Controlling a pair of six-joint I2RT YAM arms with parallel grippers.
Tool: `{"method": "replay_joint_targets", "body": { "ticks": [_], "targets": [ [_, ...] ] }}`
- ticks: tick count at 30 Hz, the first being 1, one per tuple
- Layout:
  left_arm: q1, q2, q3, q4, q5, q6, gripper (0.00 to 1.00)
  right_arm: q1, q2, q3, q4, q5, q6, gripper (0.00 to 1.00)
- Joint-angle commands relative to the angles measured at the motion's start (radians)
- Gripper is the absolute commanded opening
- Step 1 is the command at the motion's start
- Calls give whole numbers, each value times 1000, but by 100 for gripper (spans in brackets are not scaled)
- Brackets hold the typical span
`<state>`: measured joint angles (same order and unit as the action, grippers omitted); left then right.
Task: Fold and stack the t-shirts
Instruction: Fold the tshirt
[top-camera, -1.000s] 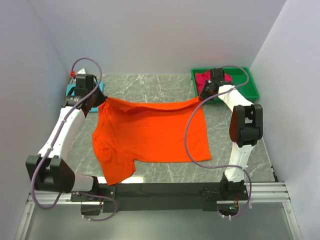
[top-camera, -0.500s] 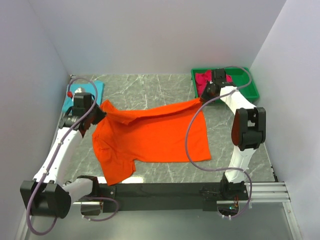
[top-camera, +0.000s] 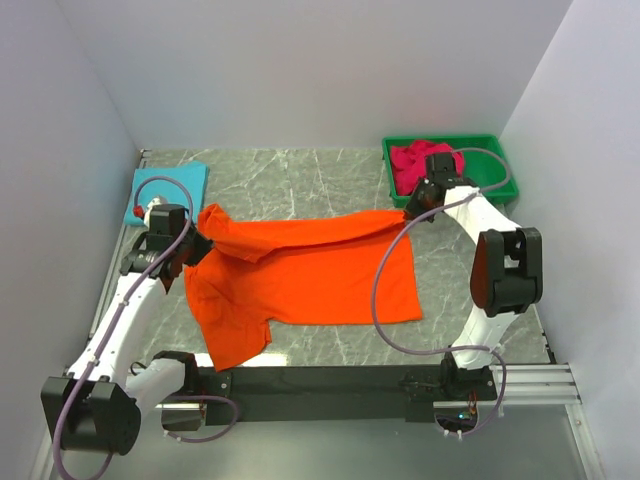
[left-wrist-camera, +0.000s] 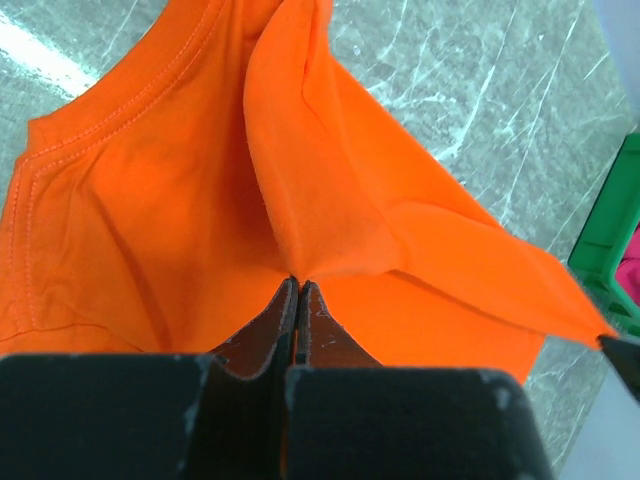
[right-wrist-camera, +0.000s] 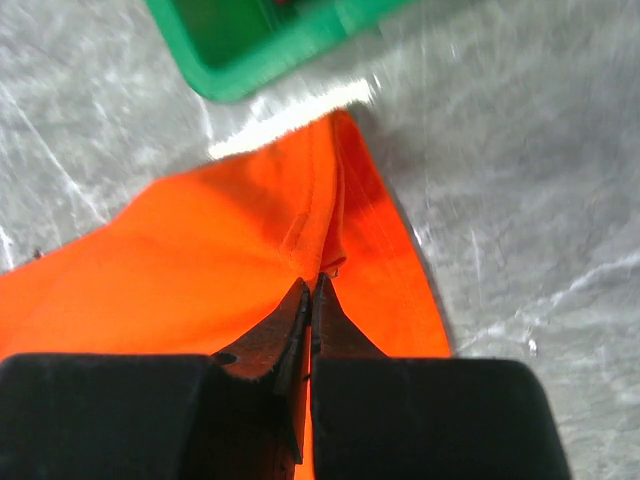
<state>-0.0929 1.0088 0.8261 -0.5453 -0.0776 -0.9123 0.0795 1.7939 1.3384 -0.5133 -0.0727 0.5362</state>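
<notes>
The orange t-shirt (top-camera: 300, 275) lies spread on the table, its far edge lifted and folded toward the front. My left gripper (top-camera: 200, 240) is shut on its far left corner; the pinched cloth shows in the left wrist view (left-wrist-camera: 300, 200). My right gripper (top-camera: 408, 205) is shut on its far right corner, as the right wrist view (right-wrist-camera: 315, 280) shows. The turquoise-blue t-shirt (top-camera: 170, 185) lies folded at the far left. The crimson-pink t-shirt (top-camera: 420, 160) sits bunched in the green bin (top-camera: 500, 185).
The green bin also shows in the right wrist view (right-wrist-camera: 260, 50), just beyond the shirt's corner. White walls close in the table on the left, back and right. The black rail (top-camera: 330, 385) runs along the near edge.
Both grippers have pulled the orange shirt's far edge toward the front, the left one further. The folded strip has grown wider. The turquoise shirt is now uncovered.
</notes>
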Motion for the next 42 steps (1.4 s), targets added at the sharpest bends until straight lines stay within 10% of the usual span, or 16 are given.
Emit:
{"method": "replay_joint_targets", "body": {
  "ticks": [1,11,19,24,42],
  "targets": [
    [7,-26,-24,53,-24,-25,1,-9,-54,-59,15,-12,39,0],
    [5,-44,-148,100,-21,-69,3,-7,-5,-174,88,-30,64,0],
    [45,-50,-119,110,-74,-8,62,-7,-56,-199,105,11,30,46],
    [133,46,-90,208,-13,111,82,-6,-64,-205,122,11,24,48],
    [159,666,289,378,116,326,63,-7,-41,-170,219,-18,-5,52]
  ]
}}
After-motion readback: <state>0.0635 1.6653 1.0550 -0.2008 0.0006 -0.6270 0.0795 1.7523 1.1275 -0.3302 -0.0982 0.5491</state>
